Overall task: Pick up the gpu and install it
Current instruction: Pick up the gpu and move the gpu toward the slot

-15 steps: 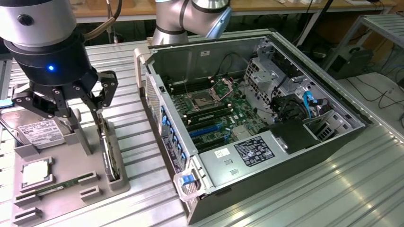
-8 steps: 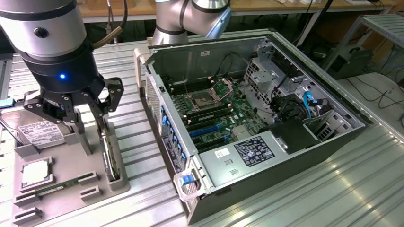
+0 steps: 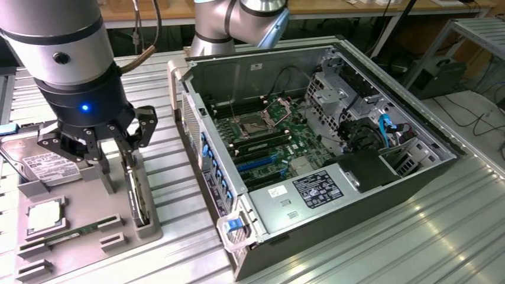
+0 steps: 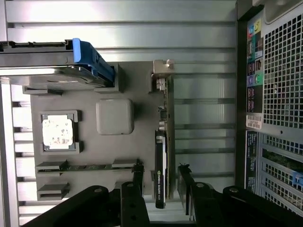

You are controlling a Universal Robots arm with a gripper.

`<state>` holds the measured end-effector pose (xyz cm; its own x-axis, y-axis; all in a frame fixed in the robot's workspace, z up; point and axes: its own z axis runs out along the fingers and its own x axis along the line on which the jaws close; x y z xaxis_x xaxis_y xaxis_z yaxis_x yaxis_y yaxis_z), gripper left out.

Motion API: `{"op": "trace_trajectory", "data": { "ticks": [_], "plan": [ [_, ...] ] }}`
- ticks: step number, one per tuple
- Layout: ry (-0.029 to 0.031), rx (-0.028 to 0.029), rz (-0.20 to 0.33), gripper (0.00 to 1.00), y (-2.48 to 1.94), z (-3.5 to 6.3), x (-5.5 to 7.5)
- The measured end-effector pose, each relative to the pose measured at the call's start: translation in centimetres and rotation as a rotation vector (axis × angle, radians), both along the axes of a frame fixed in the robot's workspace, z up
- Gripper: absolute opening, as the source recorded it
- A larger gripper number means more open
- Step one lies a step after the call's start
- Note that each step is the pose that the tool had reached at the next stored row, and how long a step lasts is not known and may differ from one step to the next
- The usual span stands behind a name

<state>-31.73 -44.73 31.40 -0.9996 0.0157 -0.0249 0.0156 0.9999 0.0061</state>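
The gpu (image 4: 160,156) stands on its edge in a slot of the grey parts tray (image 4: 123,85), with its silver bracket (image 4: 163,71) at the far end from my gripper. In the exterior view the gpu (image 3: 139,198) is a thin dark upright card at the tray's right side. My gripper (image 4: 161,174) is open. One finger (image 4: 138,176) is on one side of the card's near end and the other on the opposite side, with small gaps showing. Seen from outside, the gripper (image 3: 118,168) hangs low over the tray (image 3: 87,195).
The open computer case (image 3: 442,155) lies to the exterior view's right, its motherboard with blue slots (image 3: 256,163) exposed. The tray also holds a hard drive (image 4: 52,61), a CPU (image 4: 57,133) and a RAM stick (image 4: 90,166). The case's perforated wall (image 4: 279,71) is close beside the tray.
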Motion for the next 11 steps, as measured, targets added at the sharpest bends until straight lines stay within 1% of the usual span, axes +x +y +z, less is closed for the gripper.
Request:
{"op": "trace_trajectory", "data": {
  "ticks": [4, 11],
  "plan": [
    [0.0, -0.0001, 0.0, 0.42, -0.13, -0.9, 0.0],
    [0.0001, -0.0001, 0.0, 0.42, -0.23, -2.25, 0.0]
  ]
}}
